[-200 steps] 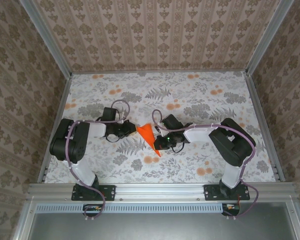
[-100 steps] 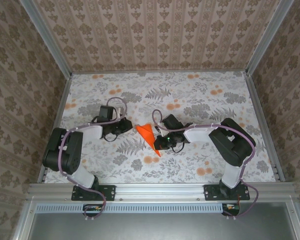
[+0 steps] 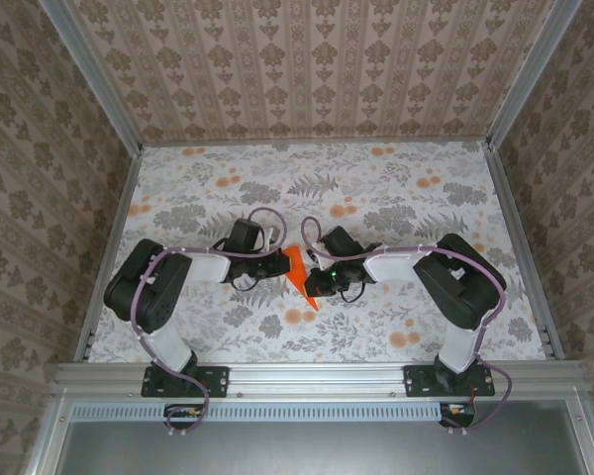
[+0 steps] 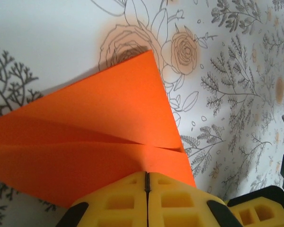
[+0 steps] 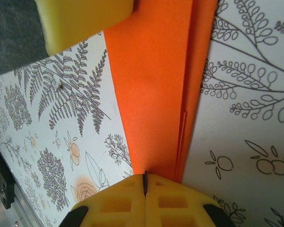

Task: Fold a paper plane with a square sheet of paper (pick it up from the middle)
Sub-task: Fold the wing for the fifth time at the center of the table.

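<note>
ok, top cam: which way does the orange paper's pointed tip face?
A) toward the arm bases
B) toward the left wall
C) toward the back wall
A: the paper plane narrows to its tip on the near side, toward the arm bases. Its wide end is on the far side, and it lies between the left pincer and the right pincer.

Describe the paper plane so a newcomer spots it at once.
At the middle of the flower-printed table, the left gripper and right gripper nearly meet. Between them lies the paper plane, a narrow creased wedge pointing toward the near edge. Solid bright orange and straight edges separate it from the pale printed flowers.
</note>
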Motion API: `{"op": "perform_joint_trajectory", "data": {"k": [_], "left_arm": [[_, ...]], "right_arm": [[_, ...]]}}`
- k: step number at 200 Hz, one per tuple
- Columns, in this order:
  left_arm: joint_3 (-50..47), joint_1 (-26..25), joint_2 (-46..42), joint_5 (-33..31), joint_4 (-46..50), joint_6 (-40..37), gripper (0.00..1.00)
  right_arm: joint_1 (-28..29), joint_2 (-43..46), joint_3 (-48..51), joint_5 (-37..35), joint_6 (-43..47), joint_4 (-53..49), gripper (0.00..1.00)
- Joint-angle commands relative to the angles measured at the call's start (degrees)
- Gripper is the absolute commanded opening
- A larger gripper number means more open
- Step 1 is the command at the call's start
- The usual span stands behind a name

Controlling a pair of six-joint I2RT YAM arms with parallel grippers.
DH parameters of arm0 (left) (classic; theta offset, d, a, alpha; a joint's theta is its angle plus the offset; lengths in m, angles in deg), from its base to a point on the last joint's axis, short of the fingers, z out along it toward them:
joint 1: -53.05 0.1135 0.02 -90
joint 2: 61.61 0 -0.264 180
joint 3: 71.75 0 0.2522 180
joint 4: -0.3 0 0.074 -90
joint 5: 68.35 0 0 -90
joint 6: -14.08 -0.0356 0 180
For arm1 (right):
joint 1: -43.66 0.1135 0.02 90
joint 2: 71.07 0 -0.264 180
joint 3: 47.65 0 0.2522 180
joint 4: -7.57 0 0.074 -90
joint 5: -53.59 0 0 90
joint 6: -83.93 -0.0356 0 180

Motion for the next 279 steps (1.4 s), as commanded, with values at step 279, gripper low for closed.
{"op": "perform_joint_trajectory", "data": {"k": [279], "left_arm": [[0.87, 5.61, -15.72, -9.84, 14.30, 2.97, 0.38]], "right_arm": [[0.90, 7.23, 1.17, -0.25, -6.05, -2.96, 0.21]]}}
